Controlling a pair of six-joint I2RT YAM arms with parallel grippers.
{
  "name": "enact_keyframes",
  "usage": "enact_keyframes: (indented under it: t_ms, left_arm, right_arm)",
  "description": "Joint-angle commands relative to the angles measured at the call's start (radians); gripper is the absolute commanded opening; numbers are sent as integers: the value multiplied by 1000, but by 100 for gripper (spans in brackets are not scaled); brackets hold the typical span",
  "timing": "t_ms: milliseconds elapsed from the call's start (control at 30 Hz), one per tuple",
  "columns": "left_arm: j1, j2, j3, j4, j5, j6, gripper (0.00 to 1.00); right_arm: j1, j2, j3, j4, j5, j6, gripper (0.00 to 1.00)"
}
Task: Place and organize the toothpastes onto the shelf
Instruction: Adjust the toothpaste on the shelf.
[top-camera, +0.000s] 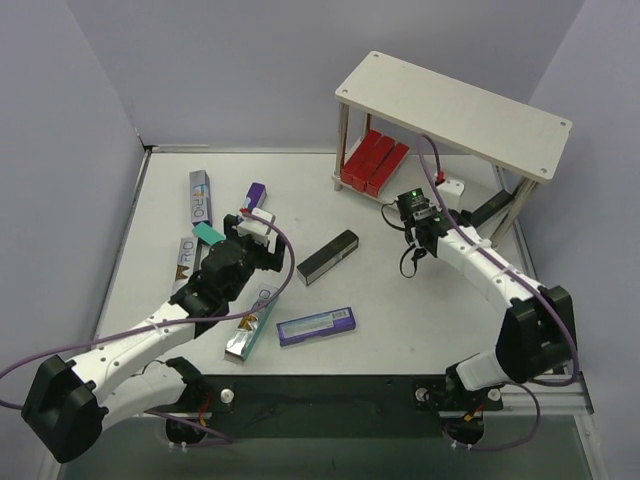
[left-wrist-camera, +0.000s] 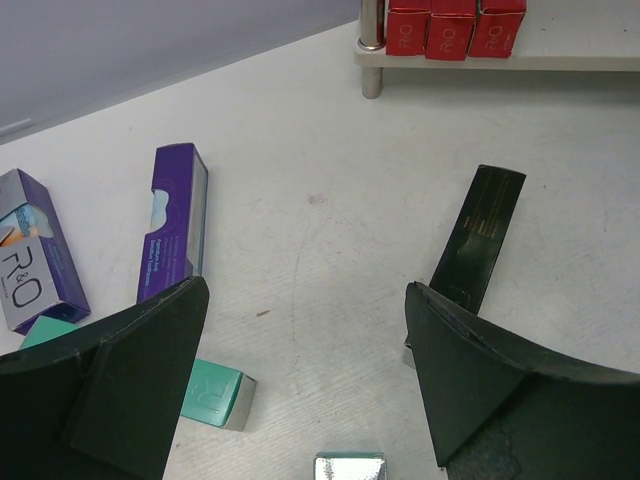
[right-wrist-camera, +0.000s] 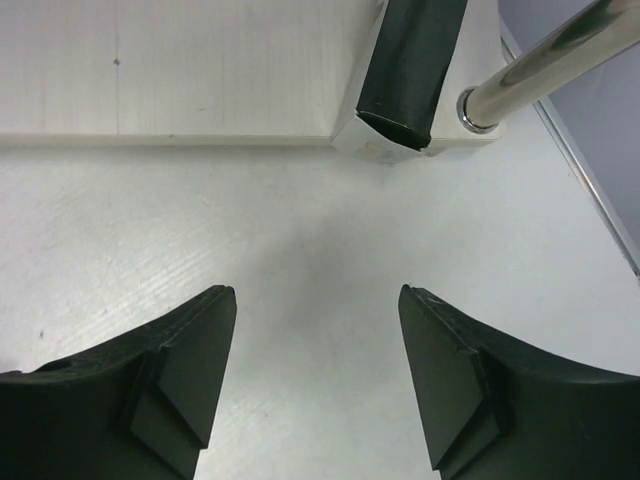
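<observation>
I see a white desk and lilac walls. A beige two-tier shelf stands at the far right corner, with red toothpaste cartons on its lower board and a black carton loose mid-desk. My left gripper and right gripper gape, empty.

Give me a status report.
Left hand, right hand open, empty. Red boxes, one black box on lower board of shelf. Other boxes loose on table, none blocking shelf.

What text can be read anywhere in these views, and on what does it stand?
"R&O": silver-and-purple carton, left wrist view.
"R&O": red cartons on the shelf.
Print on the black carton: too small to read.
All other lettering: too blurred.
</observation>
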Motion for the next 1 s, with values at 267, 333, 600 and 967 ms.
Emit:
enact_keyframes:
  t_ms: [267, 333, 600, 967]
  left_arm:
    - [-4, -3, 51, -15, 16, 23, 91]
    - [-4, -10, 48, -17, 11, 23, 91]
    - [-12, -6, 48, -18, -20, 54, 91]
    - [-20, -16, 45, -17, -44, 74, 91]
  right_arm:
    - [-41, -117, -21, -22, -95, -444, 70]
    - [-57, -91, -9, -22, -61, -452, 70]
    - [-18, 98, 114, -29, 51, -948, 76]
    - [-15, 283, 112, 41, 253, -1157, 85]
